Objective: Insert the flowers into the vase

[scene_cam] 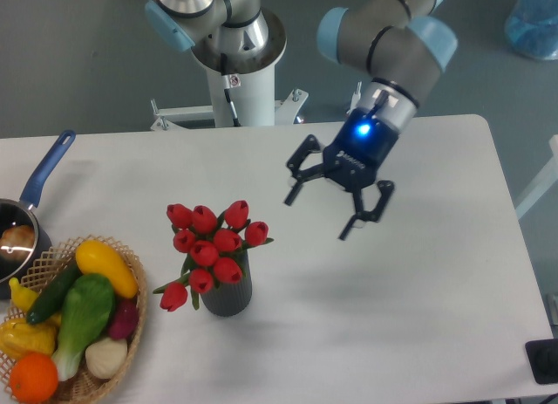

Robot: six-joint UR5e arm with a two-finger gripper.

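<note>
The red tulip flowers (212, 244) stand in the dark grey ribbed vase (229, 295) left of the table's middle, their heads spreading wider than its mouth; one bloom droops low on the left. My gripper (320, 210) hangs open above the table, well to the right of and higher than the bunch, holding nothing. Its blue light glows on the wrist.
A wicker basket (122, 332) of fruit and vegetables sits at the front left corner. A blue-handled saucepan (28, 214) lies at the left edge. The robot's base column (235, 55) rises behind the table.
</note>
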